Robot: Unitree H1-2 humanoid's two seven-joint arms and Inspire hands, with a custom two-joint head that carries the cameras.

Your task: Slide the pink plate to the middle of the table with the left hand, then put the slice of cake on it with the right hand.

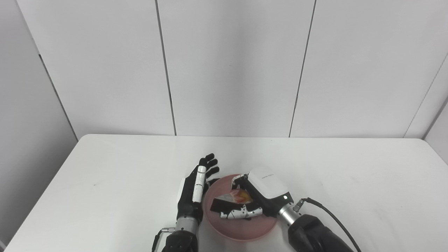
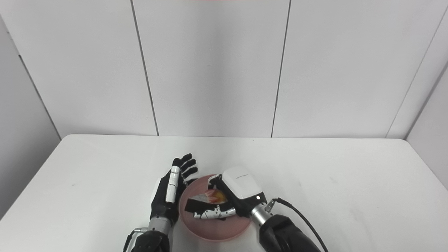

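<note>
The pink plate (image 1: 245, 229) sits near the table's front edge, about mid-width. My right hand (image 1: 257, 196) reaches over the plate from the right, fingers curled around the slice of cake (image 1: 236, 197), a pale wedge with an orange and red top, held low over or on the plate; I cannot tell which. My left hand (image 1: 196, 189) is open with fingers straight, standing on edge against the plate's left rim. The same scene shows in the right eye view: plate (image 2: 217, 231), cake (image 2: 210, 197), left hand (image 2: 171, 187), right hand (image 2: 232, 196).
The white table (image 1: 105, 182) stretches wide to the left, right and back of the plate. A black cable (image 1: 329, 213) runs from my right wrist. Grey wall panels stand behind the table's far edge.
</note>
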